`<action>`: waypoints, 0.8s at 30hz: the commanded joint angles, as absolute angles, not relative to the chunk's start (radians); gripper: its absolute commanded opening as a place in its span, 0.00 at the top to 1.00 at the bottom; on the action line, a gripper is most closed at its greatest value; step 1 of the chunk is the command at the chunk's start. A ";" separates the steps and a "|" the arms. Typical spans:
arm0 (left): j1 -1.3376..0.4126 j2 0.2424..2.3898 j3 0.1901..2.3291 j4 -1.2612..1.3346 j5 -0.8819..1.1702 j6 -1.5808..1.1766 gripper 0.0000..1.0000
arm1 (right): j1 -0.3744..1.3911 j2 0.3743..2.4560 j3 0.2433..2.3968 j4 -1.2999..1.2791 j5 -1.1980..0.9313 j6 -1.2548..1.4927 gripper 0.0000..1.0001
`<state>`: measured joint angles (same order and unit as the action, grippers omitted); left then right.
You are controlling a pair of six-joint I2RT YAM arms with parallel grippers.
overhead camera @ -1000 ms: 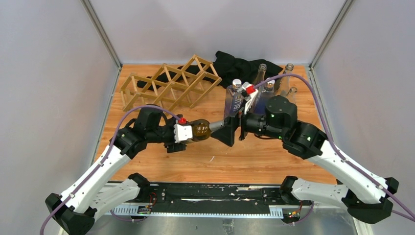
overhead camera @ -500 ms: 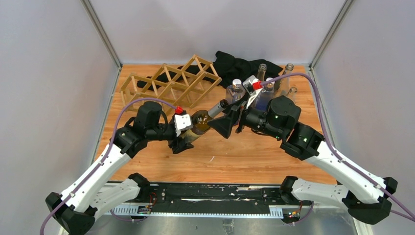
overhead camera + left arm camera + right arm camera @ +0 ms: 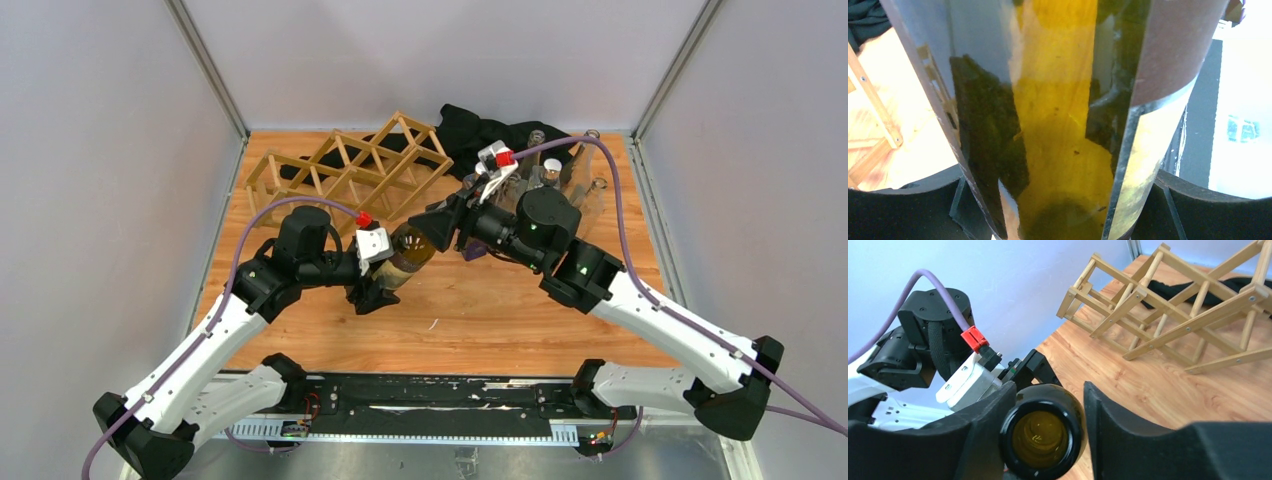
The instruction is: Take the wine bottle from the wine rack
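Now, wine rack (image 3: 350, 172) back-left, wine bottle (image 3: 408, 255) off it and aloft just in front. Slants lengthwise from left gripper (image 3: 385, 270), clamped round the body, toward right gripper (image 3: 1048, 390). Straddles the mouth there, real pinch impossible to tell.

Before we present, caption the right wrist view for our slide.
Right gripper brackets the wine bottle at its open mouth; left gripper holds its body, wine rack behind.
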<state>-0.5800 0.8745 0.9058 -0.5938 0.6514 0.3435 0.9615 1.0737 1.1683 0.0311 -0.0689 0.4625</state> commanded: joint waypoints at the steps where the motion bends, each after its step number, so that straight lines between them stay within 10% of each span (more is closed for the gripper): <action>1: -0.587 0.861 0.948 -0.501 0.706 0.313 1.00 | 0.960 1.098 1.176 0.103 -0.035 0.493 0.52; 8: -0.587 0.865 0.947 -0.494 0.679 0.287 0.94 | 0.959 1.119 1.169 0.107 -0.011 0.508 1.00; 12: -0.587 0.901 0.979 -0.544 0.574 0.242 0.07 | 0.959 1.121 1.198 0.015 0.015 0.470 1.00; 13: -0.587 0.914 0.989 -0.571 0.554 0.252 0.01 | 0.960 1.121 1.211 -0.014 0.037 0.450 1.00; 24: -0.452 0.975 1.068 -0.699 0.574 0.255 0.00 | 0.959 1.034 1.153 -0.233 0.173 0.292 1.00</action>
<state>-0.5262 0.9463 1.0180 -0.6365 0.5659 0.2607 0.9611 1.1110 1.1664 -0.2359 0.0853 0.3565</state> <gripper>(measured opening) 0.996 0.371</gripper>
